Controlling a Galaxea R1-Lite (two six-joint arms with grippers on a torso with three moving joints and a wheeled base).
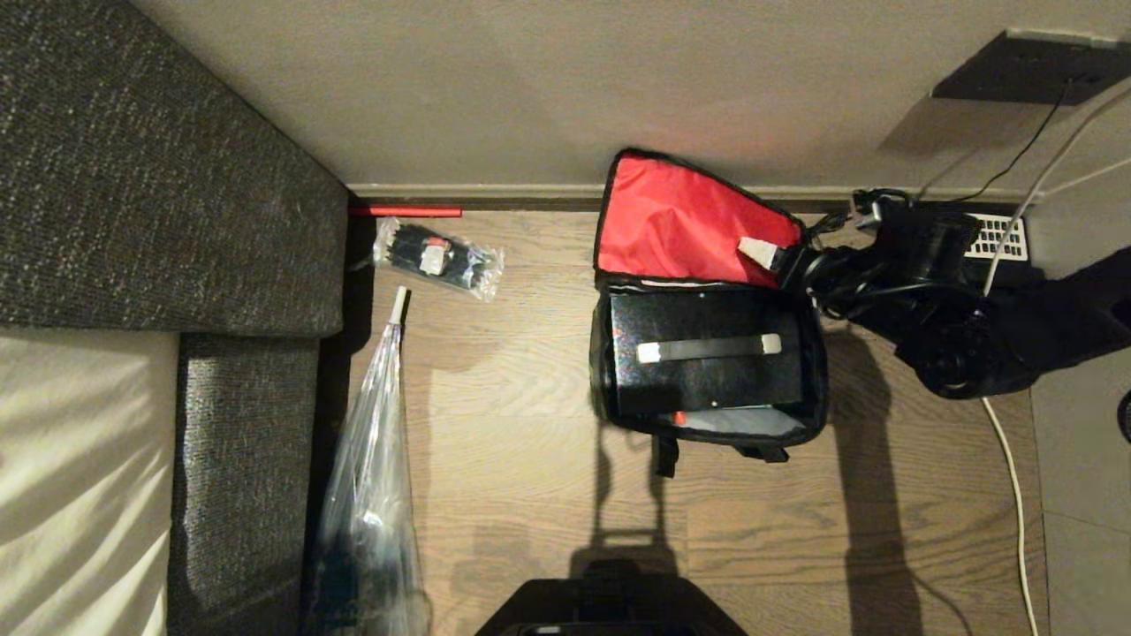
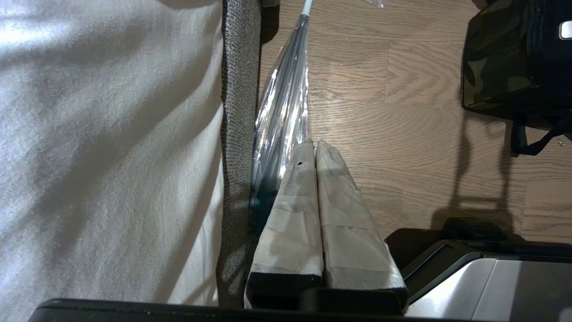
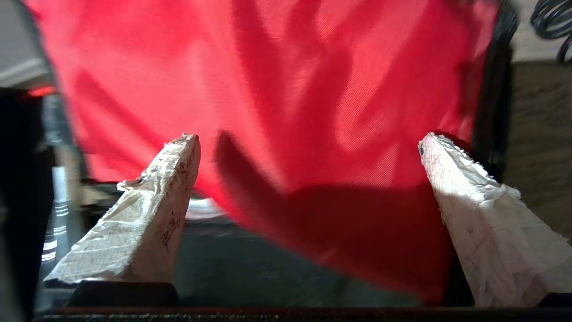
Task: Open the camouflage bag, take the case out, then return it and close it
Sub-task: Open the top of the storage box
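We are seeing the right gripper (image 3: 308, 138) spread wide, grasping nothing, facing the bag's (image 1: 817, 389) red lid lining (image 3: 290, 112); the left gripper (image 2: 315, 147) is clenched and empty.

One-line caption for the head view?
Open right gripper at the raised red-lined lid of the camouflage bag; the case sits inside, on wood floor.

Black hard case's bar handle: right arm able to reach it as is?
Probably yes. The camouflage bag's red-lined lid stands open, the black hard case's handle lies uncovered, and the right gripper, fingers open, hangs beside the lid.

Wooden floor (image 1: 530, 424) carries camouflage bag (image 1: 817, 389), umbrella (image 1: 371, 459), packet (image 1: 437, 256).
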